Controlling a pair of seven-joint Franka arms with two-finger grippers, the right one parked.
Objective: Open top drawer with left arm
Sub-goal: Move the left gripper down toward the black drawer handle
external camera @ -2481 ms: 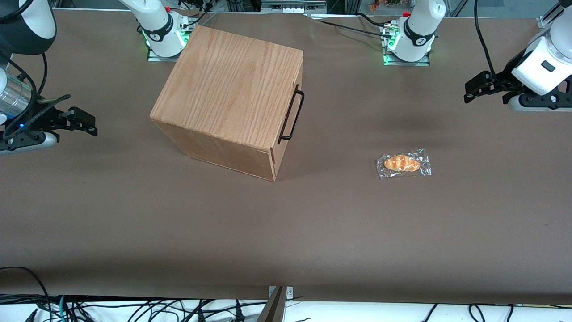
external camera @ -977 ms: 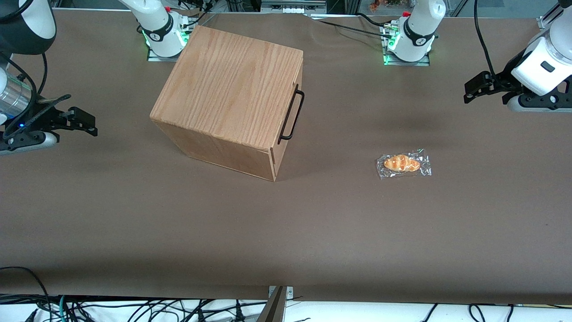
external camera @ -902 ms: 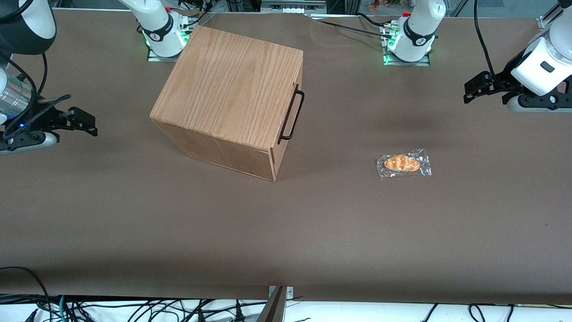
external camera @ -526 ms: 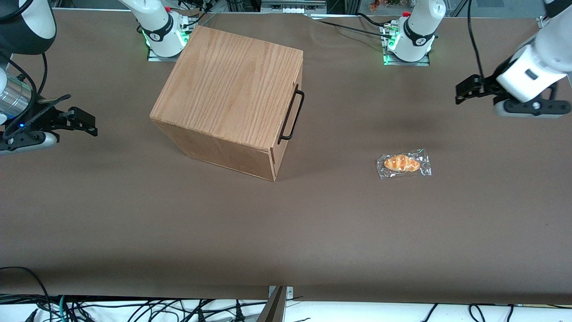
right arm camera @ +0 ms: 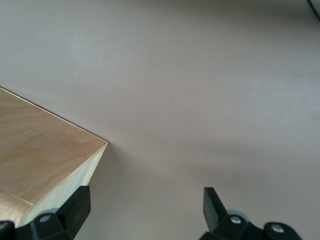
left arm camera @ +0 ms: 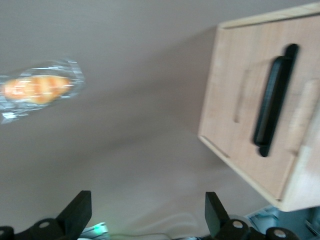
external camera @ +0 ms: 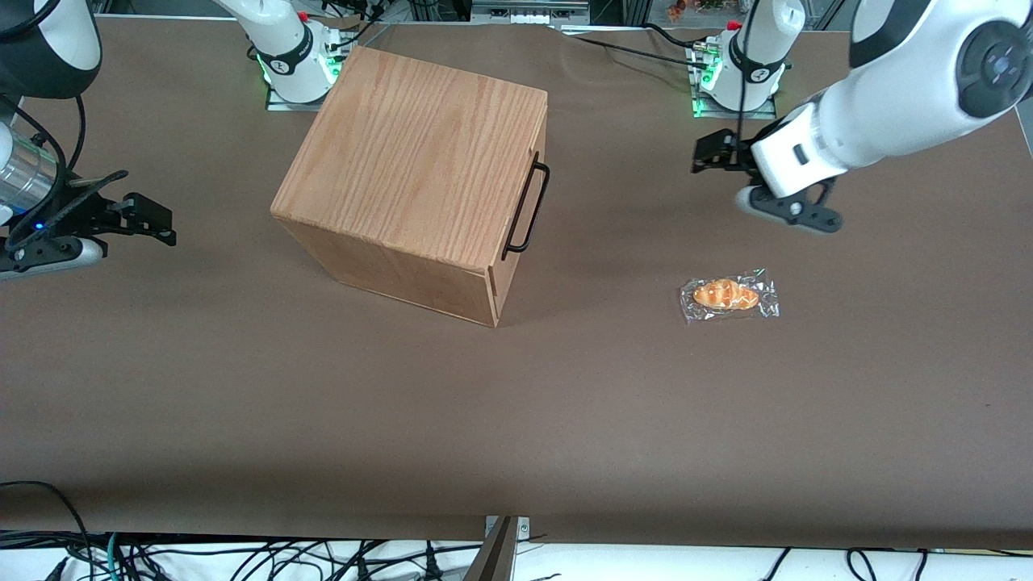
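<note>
One oak-grained box (external camera: 420, 169) counted on brown surface (external camera: 565, 403). One top drawer (left arm camera: 260, 107) seen on its front, closed. One black wire bar handle (external camera: 526, 203) counted. One wrapped pastry in clear packet (external camera: 729, 295) counted. One left arm (external camera: 904, 81) with one claw (external camera: 708, 153) held above surface, between box and working arm's end; two fingers (left arm camera: 75, 212) seen spread apart.

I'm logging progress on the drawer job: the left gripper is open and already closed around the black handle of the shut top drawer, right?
Not quite. The left gripper is open, but it hangs in the air above the table, well short of the black handle; the front view shows bare table between them. The top drawer is indeed shut.
</note>
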